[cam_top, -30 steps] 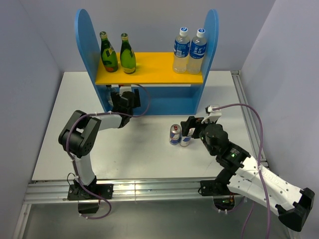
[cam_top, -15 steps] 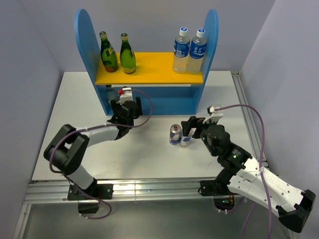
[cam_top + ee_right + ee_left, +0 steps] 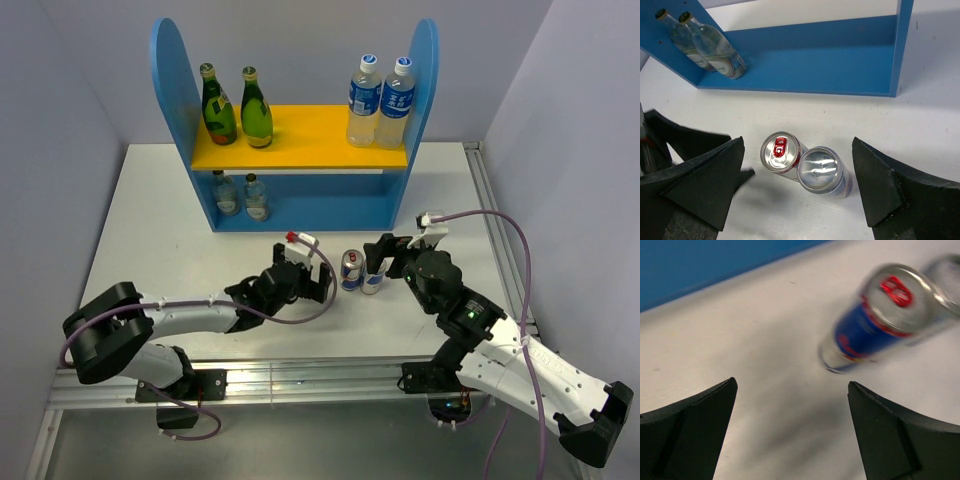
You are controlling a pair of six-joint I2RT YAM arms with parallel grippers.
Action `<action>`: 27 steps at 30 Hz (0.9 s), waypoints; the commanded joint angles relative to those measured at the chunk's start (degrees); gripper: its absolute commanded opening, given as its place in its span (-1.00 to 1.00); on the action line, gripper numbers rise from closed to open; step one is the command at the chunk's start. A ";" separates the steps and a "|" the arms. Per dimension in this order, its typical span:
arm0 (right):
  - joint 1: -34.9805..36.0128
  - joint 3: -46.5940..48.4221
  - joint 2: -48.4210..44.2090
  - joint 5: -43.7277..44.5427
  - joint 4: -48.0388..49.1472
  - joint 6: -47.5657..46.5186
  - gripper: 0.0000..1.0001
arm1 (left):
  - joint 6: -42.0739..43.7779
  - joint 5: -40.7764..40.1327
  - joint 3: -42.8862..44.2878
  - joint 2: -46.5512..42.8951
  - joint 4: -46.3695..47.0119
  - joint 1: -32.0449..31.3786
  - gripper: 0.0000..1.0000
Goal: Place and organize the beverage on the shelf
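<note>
1. From the top camera I see the shelf (image 3: pixel 170 90) at the far edge of the worktop (image 3: pixel 150 260). Two green bottles (image 3: pixel 218 108) stand at the left end of its yellow board (image 3: pixel 320 140), and two tall blue-labelled bottles (image 3: pixel 365 100) at the right end.
2. Two short clear bottles (image 3: pixel 225 192) stand side by side at the left end of the lower level. The board partly shades them from above, but the right wrist camera shows them plainly, close to the left panel.
3. Two cans (image 3: pixel 351 270) stand upright on the worktop in front of the shelf, a little right of the middle. From overhead they only look close. The right wrist view shows them touching, and the left one has a red tab.
4. The left gripper (image 3: pixel 328 283) lies low just left of the cans, jaws spread and holding nothing. Its own camera shows the red-tab can ahead, blurred and clear of both fingers.
5. The right gripper (image 3: pixel 797 150) hangs above the cans with its fingers spread wide on either side, pinching nothing.
</note>
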 commanded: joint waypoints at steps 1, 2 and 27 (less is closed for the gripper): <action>0.34 -0.25 -0.70 0.96 1.29 0.38 0.90 | -0.10 7.18 0.08 0.65 5.81 -3.32 0.99; 0.34 -0.25 -0.70 1.05 1.38 0.38 0.90 | -0.37 7.97 0.25 1.96 6.52 -3.76 0.99; 0.34 -0.25 -0.17 0.52 1.47 0.38 0.90 | 0.07 -14.09 21.44 27.20 9.07 -6.06 0.56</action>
